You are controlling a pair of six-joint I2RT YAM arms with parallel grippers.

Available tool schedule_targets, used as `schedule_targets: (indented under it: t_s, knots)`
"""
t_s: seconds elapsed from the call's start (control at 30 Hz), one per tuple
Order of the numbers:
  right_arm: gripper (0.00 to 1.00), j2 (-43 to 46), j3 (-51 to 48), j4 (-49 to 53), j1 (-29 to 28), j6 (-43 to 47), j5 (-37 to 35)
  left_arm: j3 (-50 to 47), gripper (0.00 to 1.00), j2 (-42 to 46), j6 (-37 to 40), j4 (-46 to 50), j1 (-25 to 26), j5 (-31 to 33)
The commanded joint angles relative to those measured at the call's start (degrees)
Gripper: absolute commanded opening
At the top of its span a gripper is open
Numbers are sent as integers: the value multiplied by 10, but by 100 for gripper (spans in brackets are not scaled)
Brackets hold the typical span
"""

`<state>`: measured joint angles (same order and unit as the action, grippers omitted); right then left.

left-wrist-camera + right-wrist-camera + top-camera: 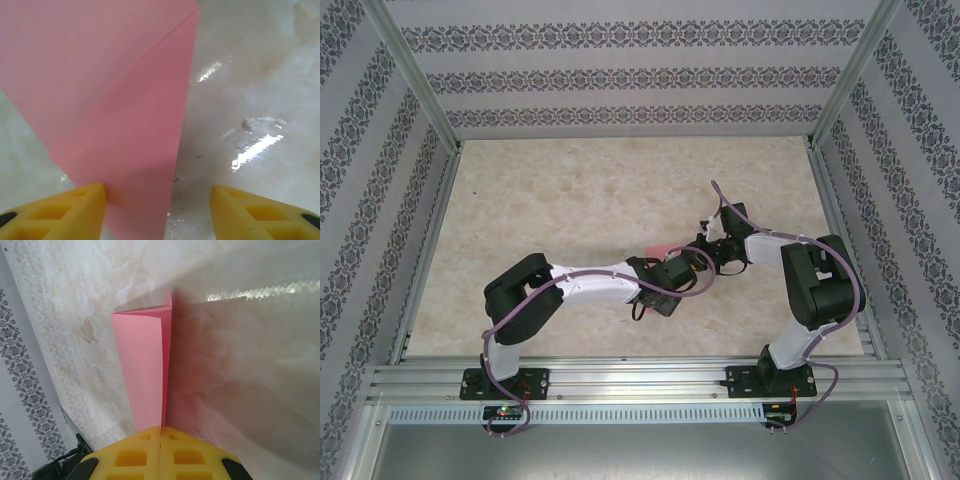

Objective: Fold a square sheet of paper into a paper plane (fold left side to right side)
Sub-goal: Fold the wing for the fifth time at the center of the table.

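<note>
Right wrist view: the right fingers (pixel 135 455) are pressed together, pinching the near end of the folded pink paper (pixel 145 365). Left wrist view: the left fingers (pixel 65 210) stand apart, gripping nothing, with the paper's narrow end between them on the desk (pixel 260 75).

Glossy beige marbled table (pixel 570 200), folded pink paper sheet (pixel 110 100) on it

The left arm (pixel 585 285) lies low with its elbow bent back and its forearm stretched toward the pink paper (pixel 145 365). The left hand (pixel 157 212) hangs over the paper's narrow end, yellow fingers (pixel 75 210) spread apart. The right arm (pixel 815 285) folds at the elbow toward the paper. The right hand (pixel 160 440) is pinched closed on the paper's edge.
</note>
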<state>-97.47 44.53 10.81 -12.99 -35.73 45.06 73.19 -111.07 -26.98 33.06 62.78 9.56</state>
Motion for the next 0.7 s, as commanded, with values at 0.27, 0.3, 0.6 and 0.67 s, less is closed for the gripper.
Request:
schedule_targets:
  t_s: [0.27, 0.3, 0.6, 0.67]
  knots:
    - [5, -7, 17, 13, 2, 9, -6, 12, 44, -18, 6, 16, 9, 18]
    - [6, -6, 18, 15, 2, 11, -7, 10, 43, -17, 4, 14, 9, 18]
    - [15, 17, 28, 49, 7, 31, -21, -3, 23, 10, -7, -13, 7, 12]
    - [18, 23, 31, 58, 9, 36, -27, -5, 18, 15, -9, -17, 5, 6]
